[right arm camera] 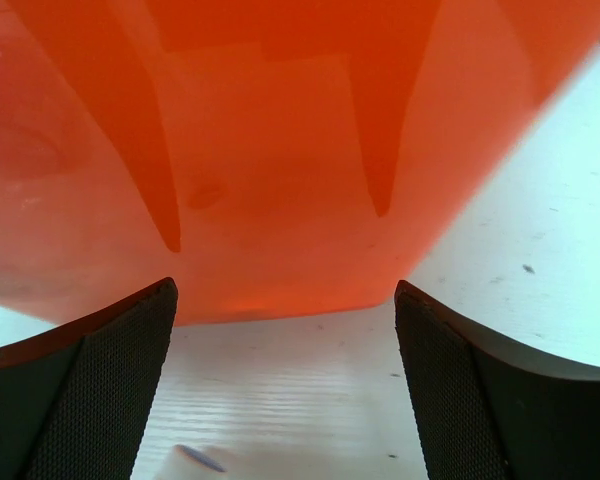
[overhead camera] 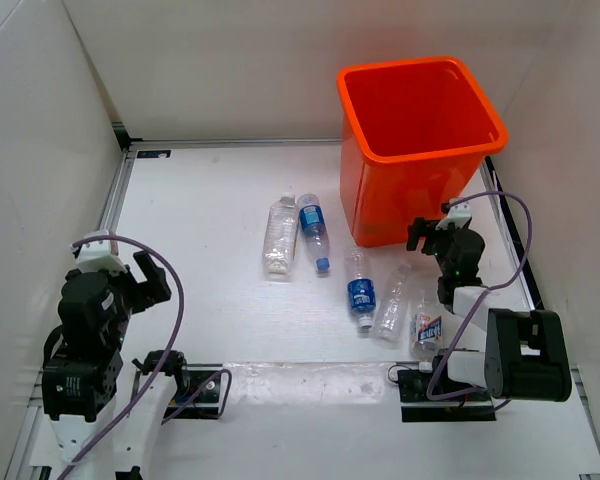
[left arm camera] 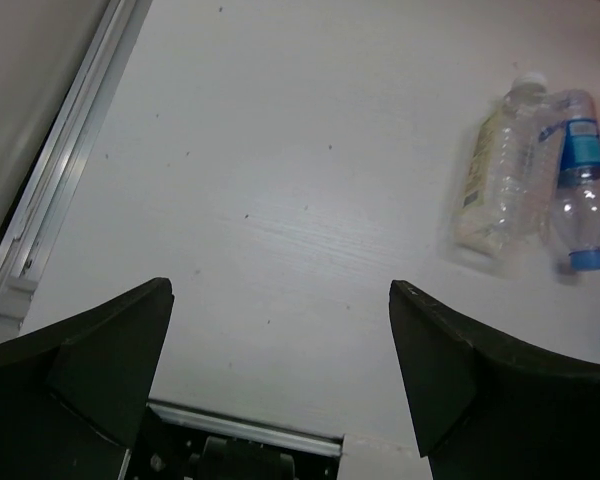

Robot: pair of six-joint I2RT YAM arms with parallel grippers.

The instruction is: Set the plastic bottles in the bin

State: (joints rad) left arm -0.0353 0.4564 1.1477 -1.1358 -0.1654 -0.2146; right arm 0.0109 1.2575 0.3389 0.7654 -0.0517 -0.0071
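Note:
Several clear plastic bottles lie on the white table. A pale-labelled bottle (overhead camera: 280, 236) and a blue-labelled bottle (overhead camera: 314, 232) lie side by side mid-table; both show in the left wrist view (left arm camera: 498, 180) (left arm camera: 578, 178). Another blue-labelled bottle (overhead camera: 360, 290), an unlabelled bottle (overhead camera: 393, 302) and a white-blue labelled bottle (overhead camera: 426, 326) lie in front of the orange bin (overhead camera: 400, 195). My left gripper (overhead camera: 145, 275) (left arm camera: 280, 340) is open and empty at the near left. My right gripper (overhead camera: 430, 232) (right arm camera: 285, 340) is open and empty, facing the bin's wall (right arm camera: 280, 150) close up.
White walls enclose the table on three sides. An aluminium rail (overhead camera: 115, 195) runs along the left edge and shows in the left wrist view (left arm camera: 70, 170). A white bottle cap (right arm camera: 195, 465) peeks in at the bottom of the right wrist view.

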